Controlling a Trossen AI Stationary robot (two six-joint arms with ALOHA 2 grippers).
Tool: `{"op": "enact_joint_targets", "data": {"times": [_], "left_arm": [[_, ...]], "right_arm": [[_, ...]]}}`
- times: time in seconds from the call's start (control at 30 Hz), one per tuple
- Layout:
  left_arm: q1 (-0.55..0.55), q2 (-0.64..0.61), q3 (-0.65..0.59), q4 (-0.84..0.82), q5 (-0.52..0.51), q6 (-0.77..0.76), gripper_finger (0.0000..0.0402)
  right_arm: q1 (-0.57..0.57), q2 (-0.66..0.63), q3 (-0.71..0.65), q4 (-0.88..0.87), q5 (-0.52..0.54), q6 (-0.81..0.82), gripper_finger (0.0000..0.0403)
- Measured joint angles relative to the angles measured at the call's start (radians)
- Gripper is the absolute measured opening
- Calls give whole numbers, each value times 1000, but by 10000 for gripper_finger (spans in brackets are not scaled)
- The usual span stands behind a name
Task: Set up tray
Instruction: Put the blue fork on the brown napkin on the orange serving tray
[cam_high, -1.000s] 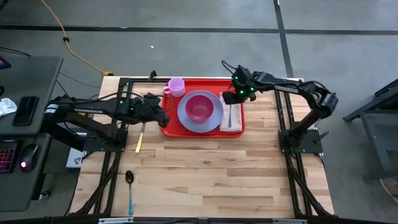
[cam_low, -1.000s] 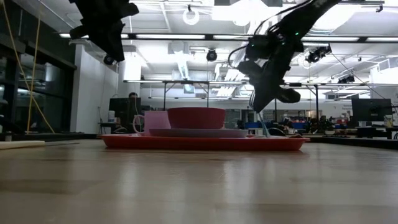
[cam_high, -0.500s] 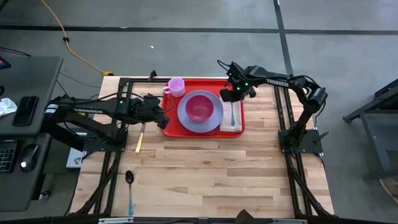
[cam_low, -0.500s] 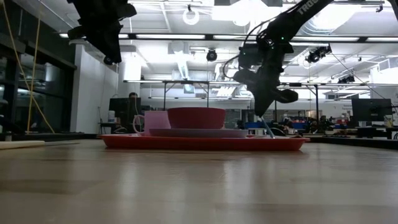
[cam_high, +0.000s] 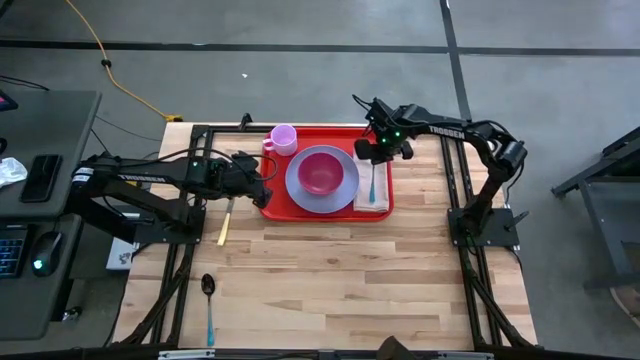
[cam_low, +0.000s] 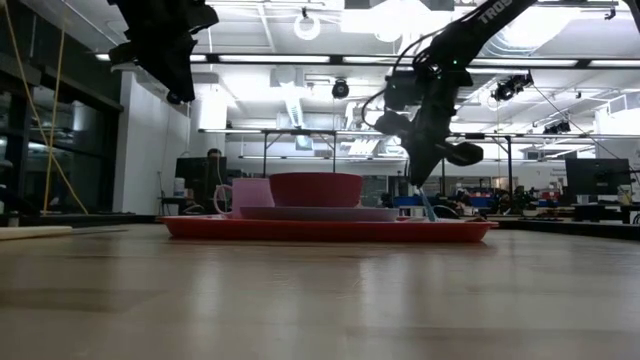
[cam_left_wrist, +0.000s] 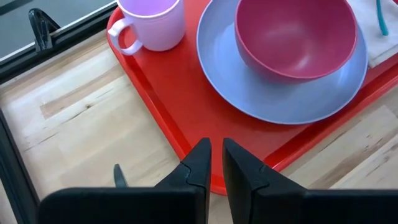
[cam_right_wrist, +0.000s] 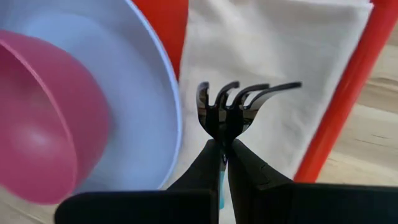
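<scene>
The table is pale wood planks, with a dark frame along its left and right sides. The red tray lies flat at the far middle of it, between the two arms, its long side running left to right.

On the tray the lavender plate sits about in the middle, with the pink bowl standing on it. A tan napkin lies flat at the tray's right end, just beside the plate, inside the rim. A pale pink mug stands at the tray's far left corner, its handle turned left.

The left arm reaches in from the left; the left gripper hangs just over the tray's left near rim, its jaws a narrow gap apart with nothing between them. A knife with a pale handle lies on the wood just left of the tray, under that arm.

The right gripper hangs above the napkin, jaws closed on a fork with a teal handle; in the low view the fork slants down towards the tray's right end.

A spoon with a teal handle lies well apart at the table's near left
</scene>
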Motion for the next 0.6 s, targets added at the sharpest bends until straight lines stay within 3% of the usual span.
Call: {"op": "enact_joint_targets", "data": {"times": [0.6], "left_arm": [[0, 0, 1, -23, -15, 61, 69]], "right_arm": [[4, 1, -77, 39, 12, 36, 0]]}}
